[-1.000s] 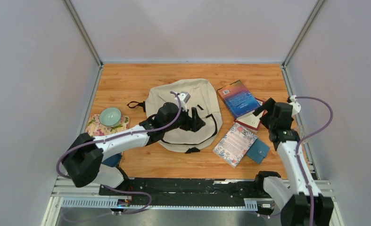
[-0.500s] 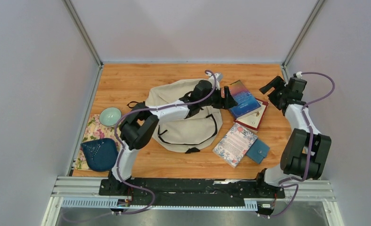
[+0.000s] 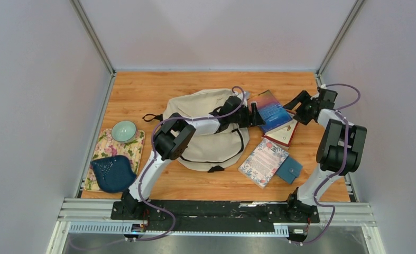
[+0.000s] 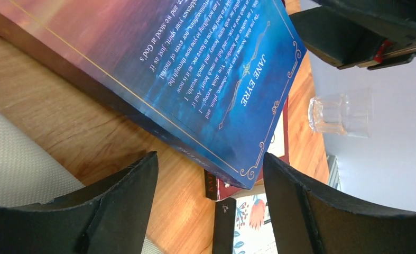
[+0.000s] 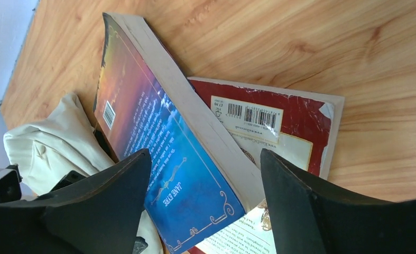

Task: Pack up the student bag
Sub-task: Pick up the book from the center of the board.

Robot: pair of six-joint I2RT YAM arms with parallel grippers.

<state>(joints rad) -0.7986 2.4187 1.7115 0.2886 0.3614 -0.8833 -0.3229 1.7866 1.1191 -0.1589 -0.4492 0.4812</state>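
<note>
The student bag (image 3: 205,135), a cream fabric backpack with black straps, lies flat in the middle of the table. My left arm reaches across it, and the left gripper (image 3: 257,114) stands open at the near corner of a blue "Jane Eyre" book (image 3: 271,108). In the left wrist view that blue book (image 4: 195,79) lies just ahead of the open left gripper (image 4: 211,182). My right gripper (image 3: 294,103) is open at the book's other side. In the right wrist view the book (image 5: 163,153) shows between its spread fingers (image 5: 295,201), and the bag (image 5: 52,148) is behind.
A red book (image 3: 285,135) lies under the blue one. A floral notebook (image 3: 264,161) and a blue wallet (image 3: 290,169) lie nearer the front. At the left a green bowl (image 3: 123,130) and a blue pouch (image 3: 112,173) rest on a floral mat (image 3: 106,153).
My left arm has swung from over the bag rightward to the blue book. The right arm has reached out toward the back and turned toward the same book, its jaws narrowing a little.
</note>
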